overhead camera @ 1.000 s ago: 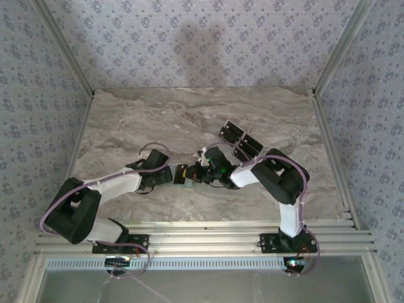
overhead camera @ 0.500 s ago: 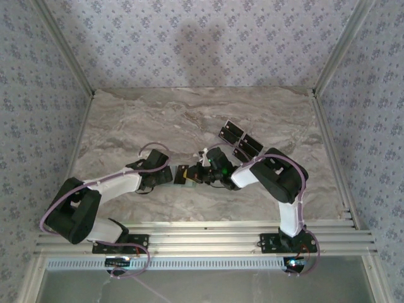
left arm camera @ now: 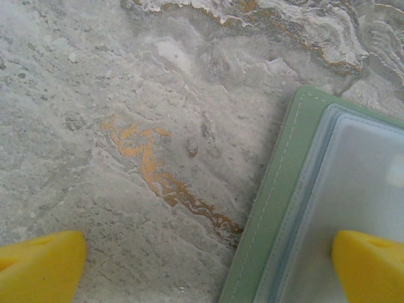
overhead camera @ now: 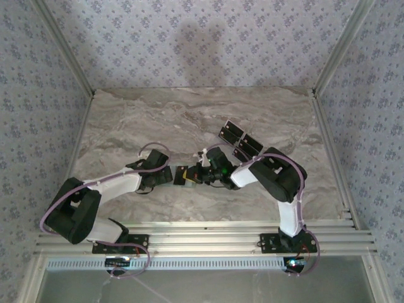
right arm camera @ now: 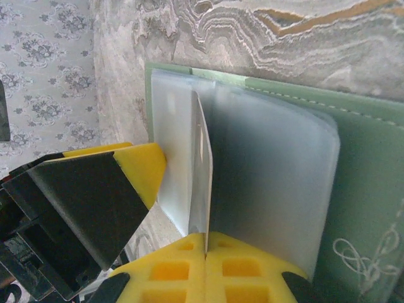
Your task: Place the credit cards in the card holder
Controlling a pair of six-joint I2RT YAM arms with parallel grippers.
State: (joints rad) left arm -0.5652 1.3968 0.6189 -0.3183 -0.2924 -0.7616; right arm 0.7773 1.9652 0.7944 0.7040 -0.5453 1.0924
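Right gripper is pinching shut on a dark card over the card holder, lying open mid-table; left gripper is gaping wide over its edge; credit cards are lying nearby; risk: holder lifting with card unless pinned.

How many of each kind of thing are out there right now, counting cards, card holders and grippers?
credit cards: 6, dark, as far as the top view shows
card holder: 1, green
grippers: 2, the left gripper open, the right gripper shut on a dark card
Total: 9
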